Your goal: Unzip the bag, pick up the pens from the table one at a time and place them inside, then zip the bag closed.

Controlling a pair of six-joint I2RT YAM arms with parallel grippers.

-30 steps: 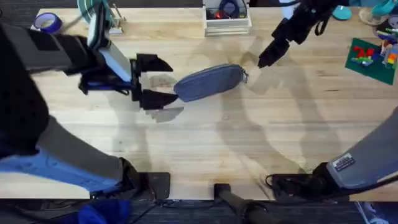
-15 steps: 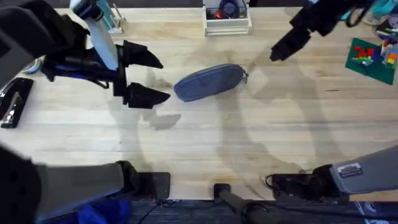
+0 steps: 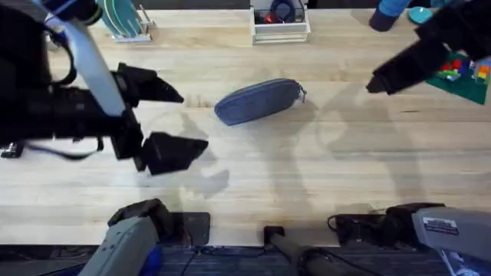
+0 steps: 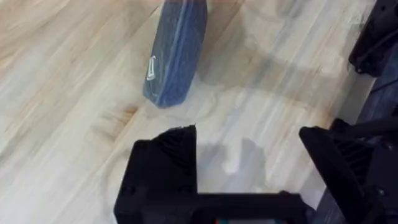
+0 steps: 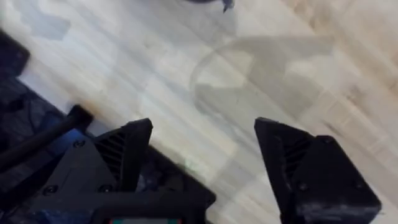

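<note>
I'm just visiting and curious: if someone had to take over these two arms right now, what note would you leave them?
Left gripper: open, holding nothing, off to the left of the bag.
Right gripper: open, holding nothing, over bare table to the bag's right.
Bag: lying alone mid-table, looks closed.
Pens: none on the table, presumably inside the bag.
Left to do: check the zip is fully shut, though I can't confirm that.

Bag (image 3: 258,100) lying on tabletop (image 3: 307,176) at centre, left pincer (image 3: 175,119) well to its left, right pincer (image 3: 374,83) to its right.
</note>
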